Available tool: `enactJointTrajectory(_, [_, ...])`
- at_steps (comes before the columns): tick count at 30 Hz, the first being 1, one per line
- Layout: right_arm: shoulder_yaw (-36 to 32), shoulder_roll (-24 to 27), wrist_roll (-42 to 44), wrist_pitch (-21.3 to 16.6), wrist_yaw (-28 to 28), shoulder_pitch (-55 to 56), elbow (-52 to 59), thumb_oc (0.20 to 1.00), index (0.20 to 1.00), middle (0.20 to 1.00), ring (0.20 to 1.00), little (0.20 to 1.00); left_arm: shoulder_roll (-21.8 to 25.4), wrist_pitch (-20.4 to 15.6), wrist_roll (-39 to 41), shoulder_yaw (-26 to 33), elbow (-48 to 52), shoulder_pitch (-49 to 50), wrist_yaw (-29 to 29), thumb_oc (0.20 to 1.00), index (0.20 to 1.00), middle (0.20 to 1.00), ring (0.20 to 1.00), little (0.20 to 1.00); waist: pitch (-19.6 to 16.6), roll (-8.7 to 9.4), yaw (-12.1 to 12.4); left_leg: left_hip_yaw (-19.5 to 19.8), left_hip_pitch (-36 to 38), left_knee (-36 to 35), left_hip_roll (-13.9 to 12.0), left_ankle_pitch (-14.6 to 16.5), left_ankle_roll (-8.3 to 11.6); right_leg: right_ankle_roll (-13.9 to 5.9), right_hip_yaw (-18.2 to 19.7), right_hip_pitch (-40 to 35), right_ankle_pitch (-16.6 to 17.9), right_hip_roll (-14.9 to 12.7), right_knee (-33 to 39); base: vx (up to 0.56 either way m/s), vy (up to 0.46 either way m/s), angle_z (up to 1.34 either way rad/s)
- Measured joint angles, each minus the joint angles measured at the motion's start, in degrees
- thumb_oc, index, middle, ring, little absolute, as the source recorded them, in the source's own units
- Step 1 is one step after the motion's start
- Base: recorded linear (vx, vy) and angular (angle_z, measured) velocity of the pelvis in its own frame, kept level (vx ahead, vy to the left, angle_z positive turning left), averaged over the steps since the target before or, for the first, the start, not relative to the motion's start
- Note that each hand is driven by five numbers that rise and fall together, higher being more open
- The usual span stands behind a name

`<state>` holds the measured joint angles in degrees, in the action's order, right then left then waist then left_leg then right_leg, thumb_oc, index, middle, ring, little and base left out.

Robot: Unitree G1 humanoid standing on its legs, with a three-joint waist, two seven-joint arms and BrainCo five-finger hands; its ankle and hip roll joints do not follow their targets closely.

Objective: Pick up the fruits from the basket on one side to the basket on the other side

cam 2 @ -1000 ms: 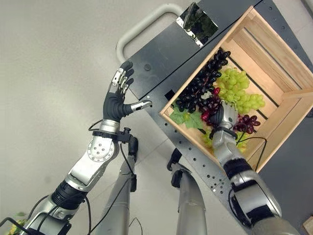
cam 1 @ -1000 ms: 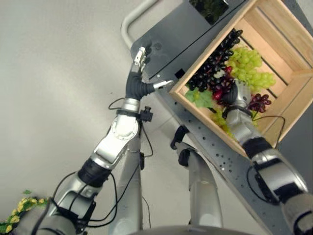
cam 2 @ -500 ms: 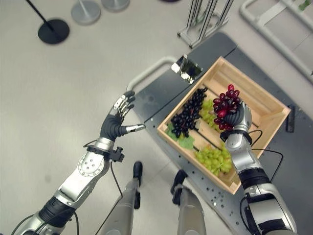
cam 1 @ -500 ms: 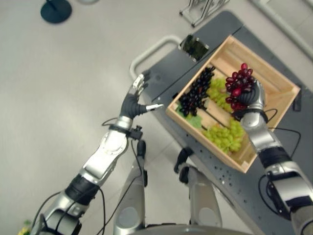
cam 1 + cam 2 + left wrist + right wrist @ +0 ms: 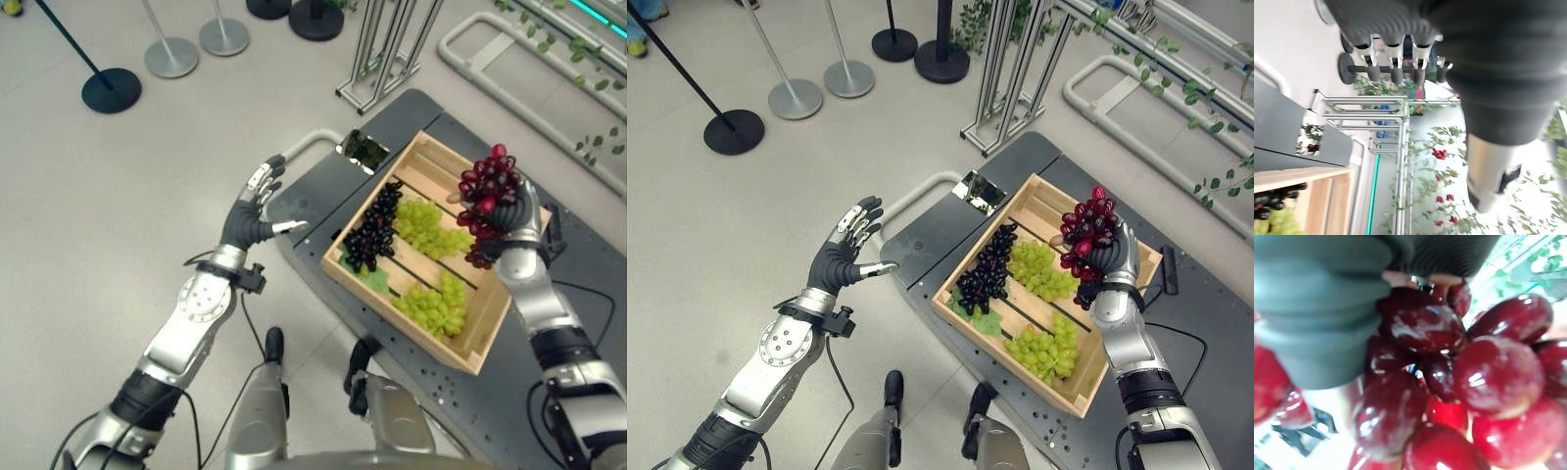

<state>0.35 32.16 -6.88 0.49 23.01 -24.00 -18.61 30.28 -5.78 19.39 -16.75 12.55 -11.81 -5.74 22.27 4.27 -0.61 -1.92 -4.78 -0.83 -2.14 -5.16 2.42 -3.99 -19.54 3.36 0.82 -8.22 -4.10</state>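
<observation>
Your right hand (image 5: pixel 1110 257) is clenched around a bunch of glossy dark red grapes (image 5: pixel 1085 229), holding it up in the air above the far right corner of the shallow, slatted wooden crate (image 5: pixel 1141 284). In the right wrist view the red berries (image 5: pixel 1449 377) press close against the hand's dark ribbed cover.

The crate sits on a dark grey metal cart top (image 5: pixel 940 230), with one side facing the cart's pale tubular handle (image 5: pixel 911 196). Inside it you have three more bunches: a long bunch of black grapes (image 5: pixel 982 274) with a green leaf (image 5: pixel 982 323) along the crate's left side, a bunch of green grapes (image 5: pixel 1038 269) in the middle, and a second green bunch (image 5: pixel 1046 351) near the crate's near edge.

Your left hand (image 5: pixel 844 250) is released, fingers straight and thumb stretched out, holding nothing. It hangs over the light grey floor (image 5: pixel 735 245), just off the cart's left edge near the handle.

Black-based stanchion posts (image 5: pixel 730 122) and a metal frame stand (image 5: pixel 1004 73) stand on the floor beyond the cart.
</observation>
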Motion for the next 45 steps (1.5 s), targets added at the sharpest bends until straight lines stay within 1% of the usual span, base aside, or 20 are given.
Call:
enactJointTrajectory(1, [0.0, 0.0, 1.1, -0.4, -0.5, 0.0, 1.2, 0.2, 0.2, 0.2, 0.2, 0.2, 0.0, 0.2, 0.0, 0.0, 0.0, 0.2, 0.4, 1.0, 1.0, 1.0, 1.0, 1.0, -0.4, 0.1, 0.0, -0.4, 1.1, -0.5, 0.0, 0.0, 0.01, -0.08, 0.0, -1.2, 0.2, 0.2, 0.9, 0.09, 0.006, -0.1])
enactJointTrajectory(3, [0.1, -0.5, 4.7, -2.2, -2.3, 0.2, 2.9, 0.2, 0.2, 0.2, 0.2, 0.2, -0.2, 0.4, 0.6, -0.5, 0.0, 0.8, 1.7, 1.0, 1.0, 1.0, 1.0, 1.0, -4.6, 0.4, 0.0, -1.0, 2.5, -1.8, -0.1, 0.1, 0.08, -0.28, 0.3, -2.5, 0.7, 0.5, 2.8, 0.09, -0.011, -0.11])
enactJointTrajectory(4, [0.1, -0.6, 5.9, -2.7, -2.8, 0.1, 3.4, 0.2, 0.2, 0.2, 0.2, 0.2, -0.2, 0.4, 0.7, -0.5, 0.0, 0.7, 2.0, 1.0, 1.0, 1.0, 1.0, 1.0, -5.3, 0.42, 0.0, -1.0, 2.8, -2.0, -0.1, 0.1, 0.08, -0.32, 0.3, -2.9, 0.8, 0.6, 3.2, 0.11, -0.015, -0.06])
enactJointTrajectory(6, [0.4, -2.2, 11.3, -3.8, -6.0, 0.2, 6.7, 0.2, 0.2, 0.2, 0.2, 0.2, 0.0, 0.4, 1.8, -0.5, 0.0, 0.5, 3.4, 1.0, 1.0, 1.0, 1.0, 1.0, -6.7, 0.62, -0.1, -1.4, 5.1, -3.0, -0.2, 0.1, 0.18, -0.34, 0.5, -5.2, 1.1, 0.9, 4.7, 0.07, 0.005, -0.06])
enactJointTrajectory(8, [1.6, -2.6, 14.1, -4.5, -8.5, 0.2, 8.8, 0.2, 0.2, 0.2, 0.2, 0.2, -0.1, 0.6, 2.3, -0.6, 0.0, 0.3, 4.5, 1.0, 1.0, 1.0, 1.0, 1.0, -7.9, 0.54, -0.2, -1.4, 5.9, -3.3, -0.2, 0.2, 0.27, -0.41, 0.5, -6.1, 1.3, 1.0, 5.5, 0.05, 0.023, -0.04])
enactJointTrajectory(9, [2.1, -2.7, 15.8, -4.5, -9.5, 0.2, 9.3, 0.2, 0.2, 0.2, 0.2, 0.2, -0.1, 0.9, 2.9, -0.8, 0.0, 0.0, 4.9, 1.0, 1.0, 1.0, 1.0, 1.0, -8.2, 0.57, -0.1, -1.6, 6.3, -3.5, -0.2, 0.2, 0.27, -0.38, 0.7, -6.6, 1.6, 1.1, 5.9, 0.04, 0.014, -0.07])
enactJointTrajectory(10, [3.6, -2.8, 18.6, -4.7, -11.7, 0.1, 9.7, 0.2, 0.2, 0.2, 0.2, 0.2, -0.1, 1.6, 2.9, -1.3, -0.1, -1.0, 5.8, 1.0, 1.0, 1.0, 1.0, 1.0, -9.1, 0.58, -0.1, -2.0, 7.2, -3.9, -0.2, 0.2, 0.35, -0.4, 1.0, -7.4, 1.8, 1.2, 6.6, 0.04, 0.014, -0.12])
enactJointTrajectory(12, [5.5, -3.4, 21.0, -4.7, -14.2, 0.1, 9.7, 0.2, 0.2, 0.2, 0.2, 0.2, 0.1, 1.7, 2.9, -2.7, -0.2, -2.3, 6.6, 1.0, 1.0, 1.0, 1.0, 1.0, -10.5, 0.58, 0.0, -2.4, 8.0, -4.1, -0.2, 0.3, 0.4, -0.42, 1.2, -8.0, 1.8, 1.3, 6.9, 0.0, 0.005, -0.11])
enactJointTrajectory(13, [6.6, -4.2, 22.1, -4.7, -15.6, 0.2, 9.8, 0.2, 0.2, 0.2, 0.2, 0.2, 0.0, 1.6, 2.9, -3.4, -0.2, -2.6, 7.3, 1.0, 1.0, 1.0, 1.0, 1.0, -11.8, 0.48, 0.0, -2.7, 8.2, -4.1, -0.2, 0.5, 0.38, -0.46, 1.5, -8.2, 1.8, 1.3, 7.0, -0.01, 0.006, -0.08])
enactJointTrajectory(14, [6.8, -4.4, 22.5, -4.7, -16.1, 0.2, 9.8, 0.2, 0.2, 0.2, 0.2, 0.2, 0.0, 1.7, 2.9, -3.6, -0.2, -2.8, 7.6, 1.0, 1.0, 1.0, 1.0, 1.0, -12.1, 0.41, -0.2, -2.7, 8.2, -4.1, -0.2, 0.5, 0.38, -0.49, 1.6, -8.2, 1.9, 1.3, 7.1, 0.01, 0.002, -0.11])
enactJointTrajectory(15, [7.7, -4.6, 25.0, -4.3, -17.6, 0.1, 10.6, 0.2, 0.2, 0.2, 0.2, 0.2, 0.4, 1.8, 3.4, -5.1, -0.2, -4.4, 8.5, 1.0, 1.0, 1.0, 1.0, 1.0, -12.7, 0.28, -0.1, -3.0, 8.3, -4.1, -0.3, 0.5, 0.37, -0.45, 1.8, -8.3, 2.3, 1.3, 7.6, 0.02, -0.005, -0.07])
enactJointTrajectory(18, [11.5, -5.3, 29.8, -3.7, -20.9, 0.1, 12.4, 0.2, 0.2, 0.2, 0.2, 0.2, 0.0, 2.5, 7.2, -7.8, -0.8, -7.3, 10.5, 1.0, 1.0, 1.0, 1.0, 1.0, -13.4, -0.13, -0.2, -3.5, 9.2, -4.1, -0.3, 0.7, 0.4, -0.44, 2.0, -9.3, 2.6, 1.4, 8.3, 0.03, -0.01, -0.09])
enactJointTrajectory(19, [13.7, -6.6, 31.7, -3.3, -22.5, 0.1, 13.1, 0.2, 0.2, 0.2, 0.2, 0.2, 0.0, 2.8, 8.8, -9.3, -0.9, -7.9, 11.3, 1.0, 1.0, 1.0, 1.0, 1.0, -14.6, -0.38, -0.3, -3.7, 9.3, -4.1, -0.4, 0.7, 0.47, -0.4, 2.0, -9.3, 2.6, 1.5, 8.4, 0.01, -0.006, -0.08])
enactJointTrajectory(22, [16.0, -6.9, 34.8, -2.3, -25.0, 0.1, 14.6, 0.2, 0.2, 0.2, 0.2, 0.2, -0.4, 3.5, 11.2, -10.6, -0.8, -8.9, 13.0, 1.0, 1.0, 1.0, 1.0, 1.0, -15.3, -1.26, -0.3, -3.9, 9.6, -4.1, -0.5, 0.7, 0.48, -0.29, 2.3, -9.4, 2.7, 1.7, 8.5, 0.01, -0.006, -0.05])
enactJointTrajectory(26, [16.3, -6.7, 40.0, -1.1, -27.4, 0.1, 14.8, 0.2, 0.2, 0.2, 0.2, 0.2, 0.2, 4.3, 14.3, -11.2, -0.8, -9.3, 14.2, 1.0, 1.0, 1.0, 1.0, 1.0, -16.1, -2.19, -0.3, -4.0, 10.2, -4.1, -0.6, 0.8, 0.54, -0.29, 2.5, -10.1, 2.7, 1.6, 8.6, 0.0, 0.0, 0.0])
enactJointTrajectory(29, [16.6, -6.6, 42.3, -0.1, -29.1, 0.1, 15.3, 0.2, 0.2, 0.2, 0.2, 0.2, 1.0, 4.5, 16.5, -11.5, -0.8, -9.7, 15.0, 1.0, 1.0, 1.0, 1.0, 1.0, -16.9, -2.48, -0.3, -4.0, 10.2, -4.1, -0.6, 0.8, 0.54, -0.29, 2.5, -10.1, 2.7, 1.6, 8.6, 0.0, 0.0, 0.0])
enactJointTrajectory(32, [17.9, -6.0, 44.7, 0.1, -29.9, 0.1, 15.3, 0.2, 0.2, 0.2, 0.2, 0.2, 1.9, 5.0, 19.6, -11.8, -0.8, -9.9, 15.5, 1.0, 1.0, 1.0, 1.0, 1.0, -17.5, -2.53, -0.3, -4.0, 10.2, -4.1, -0.6, 0.8, 0.53, -0.29, 2.5, -10.1, 2.7, 1.6, 8.6, 0.0, 0.0, 0.0])
enactJointTrajectory(38, [18.5, -3.9, 45.9, 0.8, -30.8, 0.2, 15.3, 0.2, 0.2, 0.2, 0.2, 0.2, 2.5, 6.6, 24.3, -13.1, -0.9, -9.9, 16.1, 1.0, 1.0, 1.0, 1.0, 1.0, -17.6, -2.62, -0.3, -4.0, 10.2, -4.1, -0.5, 0.8, 0.52, -0.28, 2.4, -10.1, 2.7, 1.5, 8.6, 0.0, 0.0, 0.0])
enactJointTrajectory(45, [18.5, -3.8, 45.9, 0.8, -30.8, 0.2, 15.4, 0.2, 0.2, 0.2, 0.2, 0.2, 2.1, 6.6, 25.3, -13.7, -1.7, -9.9, 16.2, 1.0, 1.0, 1.0, 1.0, 1.0, -17.9, -3.19, -0.3, -4.0, 10.2, -4.1, -0.5, 0.8, 0.52, -0.29, 2.4, -10.1, 2.7, 1.5, 8.6, 0.0, 0.0, 0.0])
